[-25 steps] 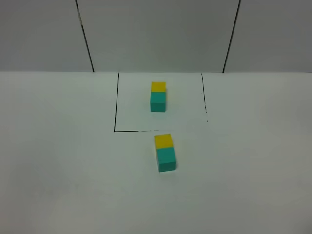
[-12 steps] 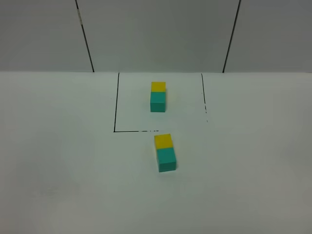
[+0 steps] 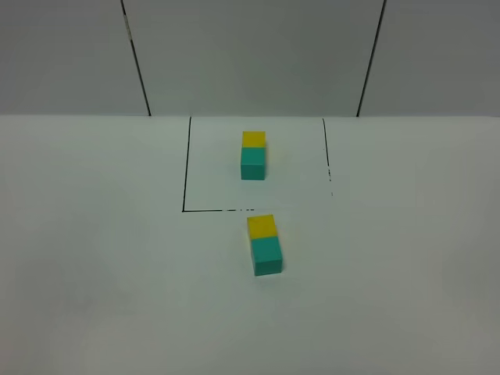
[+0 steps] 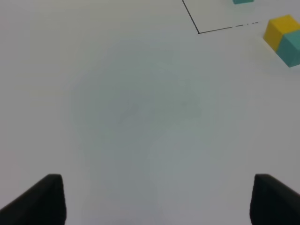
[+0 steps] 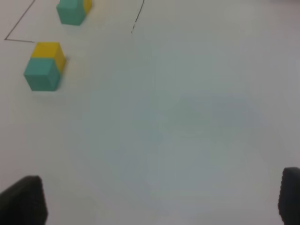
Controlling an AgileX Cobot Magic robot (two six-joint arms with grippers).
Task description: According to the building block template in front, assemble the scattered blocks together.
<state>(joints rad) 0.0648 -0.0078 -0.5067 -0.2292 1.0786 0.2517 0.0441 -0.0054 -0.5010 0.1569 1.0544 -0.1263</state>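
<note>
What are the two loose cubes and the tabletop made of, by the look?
Yellow cube and teal cube: probably painted wood or solid plastic; flat matte faces, crisp edges, no glare or visible grain. Cannot tell which. Tabletop: smooth white matte sheet, likely laminate or paper, with thin black lines drawn on it.

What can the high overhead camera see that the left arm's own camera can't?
Only the high view shows the whole building block template, yellow cube behind teal, inside its black outline, plus the grey wall behind. Neither arm appears there.

Only the left wrist view shows the left gripper, its dark fingertips wide apart over bare table.

Both show the scattered blocks, yellow touching teal, just outside the outline's near edge.
</note>
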